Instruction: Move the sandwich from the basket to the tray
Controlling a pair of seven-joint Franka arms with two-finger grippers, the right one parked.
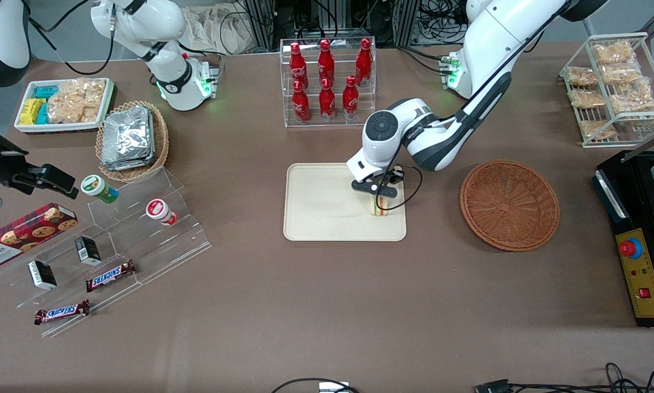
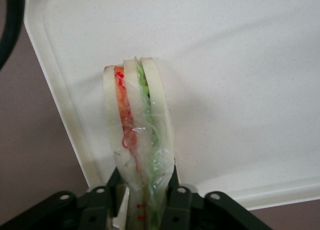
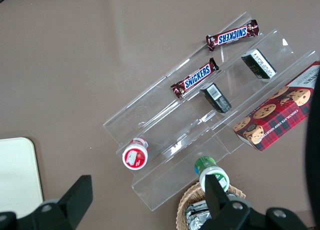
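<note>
The sandwich (image 1: 380, 208) is a wrapped wedge of pale bread with red, orange and green filling. It stands on the cream tray (image 1: 321, 210), near the tray's edge that faces the basket. My left gripper (image 1: 380, 201) is shut on the sandwich, low over the tray. In the left wrist view the sandwich (image 2: 137, 135) sits between the black fingers (image 2: 176, 187) of the gripper (image 2: 144, 190), with the tray (image 2: 240, 90) under it. The round reddish-brown basket (image 1: 509, 204) lies empty beside the tray, toward the working arm's end of the table.
A clear rack of red cola bottles (image 1: 327, 76) stands farther from the camera than the tray. A white wire rack of snack bags (image 1: 611, 87) and a black control box (image 1: 641, 234) lie past the basket. An oval basket of foil packets (image 1: 131, 139) and a clear stepped stand (image 1: 119, 245) lie toward the parked arm's end.
</note>
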